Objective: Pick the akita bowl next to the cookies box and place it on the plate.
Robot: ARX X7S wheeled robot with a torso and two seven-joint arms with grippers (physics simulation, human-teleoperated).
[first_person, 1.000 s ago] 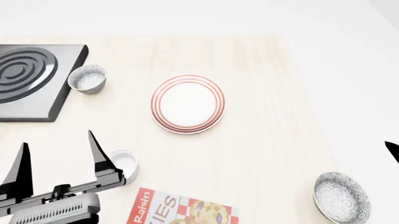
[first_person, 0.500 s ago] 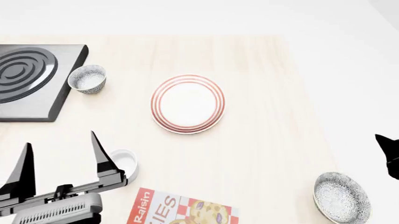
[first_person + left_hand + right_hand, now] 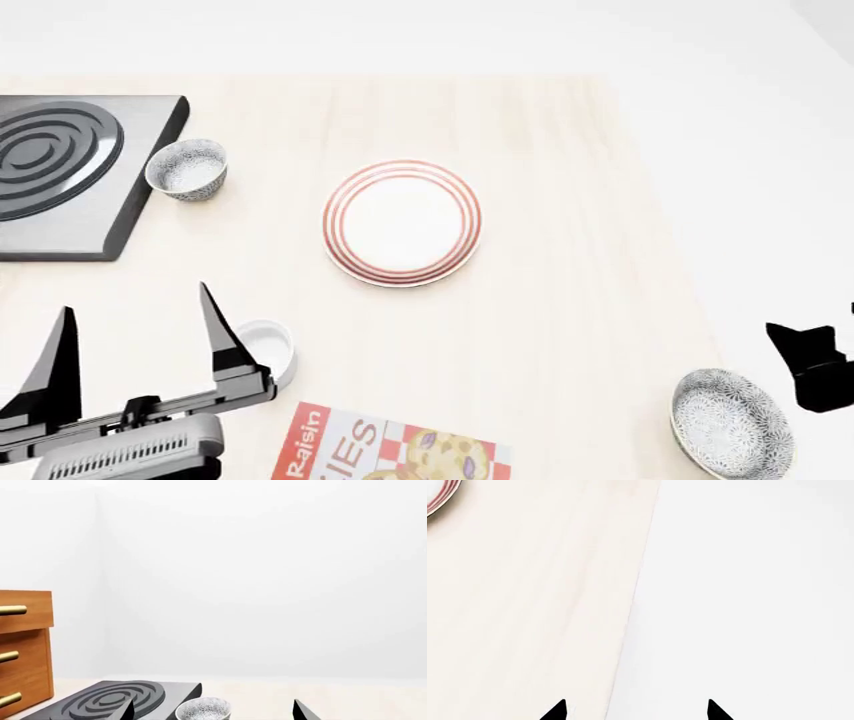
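Since a second ago we see more of the right gripper (image 3: 811,368): it has come in from the head view's 3 o'clock edge and now sits just beside the speckled bowl (image 3: 731,423) near the 4 o'clock corner, at the bowl's upper right. Only a black chunk of it shows there, cut by the frame; in the right wrist view just two fingertips (image 3: 555,712) poke in, set well apart, so we read it as open, holding nothing. That bowl sits on the table (image 3: 561,300) close to its right edge, well right of the cookie box (image 3: 387,450), which is cut off at 6 o'clock.

We see the left gripper (image 3: 134,335) at 8 o'clock barely shifted, fingers spread, empty, one finger hiding part of the small white cup (image 3: 267,350).

The plate (image 3: 400,222) lies bare near the centre; only a sliver shows in the right wrist view. A second speckled bowl (image 3: 187,168) sits at 10 o'clock beside the stove plate (image 3: 67,170), which is cut at the left edge. We also catch a wooden drawer unit (image 3: 23,650) in the left wrist view, partly out of frame.
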